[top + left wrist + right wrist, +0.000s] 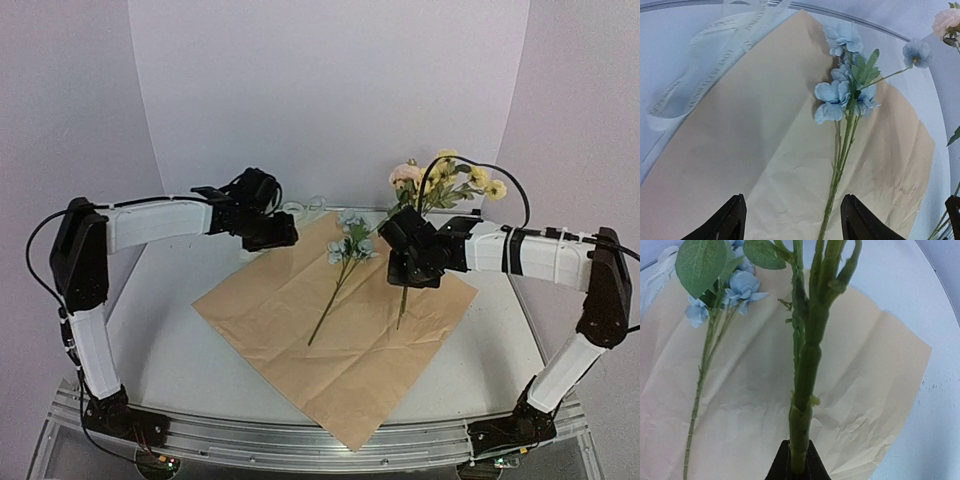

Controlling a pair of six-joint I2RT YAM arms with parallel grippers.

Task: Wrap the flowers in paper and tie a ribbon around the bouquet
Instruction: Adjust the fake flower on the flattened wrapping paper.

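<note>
My right gripper [797, 447] is clamped on the yellow-and-pink flower stems [807, 360], blooms standing up beyond it. My left gripper [792, 202] hangs wide and empty above the paper [755, 150]. The blue sprig [840, 95] lies just ahead of it, with the ribbon [705, 75] ahead-left on the desk [170, 340].

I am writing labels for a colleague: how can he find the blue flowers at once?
Find the tan paper sheet on the table. The blue flowers lie flat on it, blooms toward its far corner. The yellow and pink flowers are held up by the right pincer; these lie loose.
</note>
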